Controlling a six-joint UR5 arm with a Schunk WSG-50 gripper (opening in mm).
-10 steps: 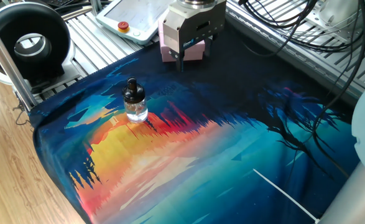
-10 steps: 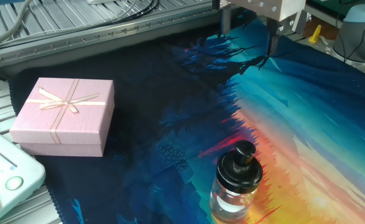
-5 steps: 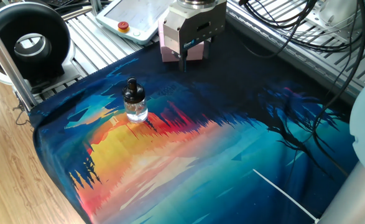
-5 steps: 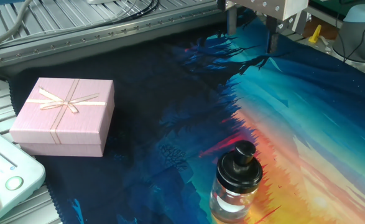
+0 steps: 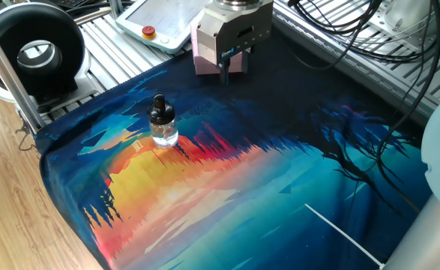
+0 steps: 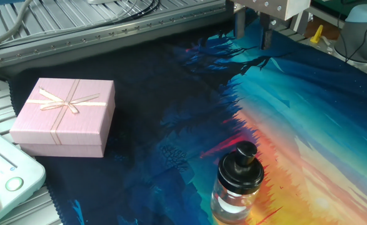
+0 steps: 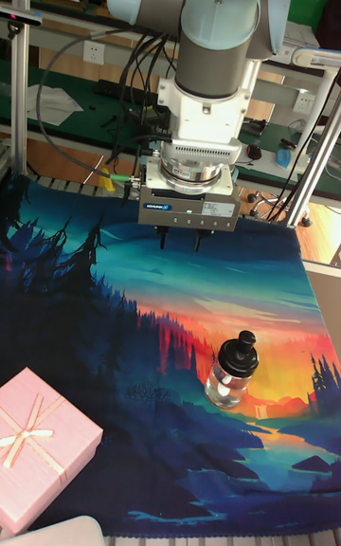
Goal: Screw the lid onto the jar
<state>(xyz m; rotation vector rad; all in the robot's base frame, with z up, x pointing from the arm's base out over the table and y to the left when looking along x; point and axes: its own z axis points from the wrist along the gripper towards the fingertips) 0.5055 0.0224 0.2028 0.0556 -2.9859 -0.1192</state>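
Observation:
The small clear glass jar (image 5: 164, 134) stands upright on the painted mat, and the black lid (image 5: 159, 110) sits on its neck. The other fixed view shows the jar (image 6: 232, 201) and lid (image 6: 241, 166) at the bottom edge; the tall view has the jar (image 7: 227, 385) and lid (image 7: 243, 350) right of centre. My gripper (image 5: 236, 67) hangs above the mat's far side, well away from the jar. Its fingers point down with a narrow gap and nothing between them, as seen on the gripper (image 6: 252, 40) and the gripper (image 7: 181, 245).
A pink gift box (image 6: 64, 115) with a ribbon rests on the dark part of the mat (image 5: 279, 165); in one fixed view it lies just behind the gripper. A teach pendant (image 5: 160, 22) and a black round device (image 5: 36, 49) sit beyond the mat. Cables (image 5: 354, 30) hang at the back.
The gripper's fingers have moved closer together, narrowing the gap. The gripper's body stays in place, and the jar with its lid has not moved.

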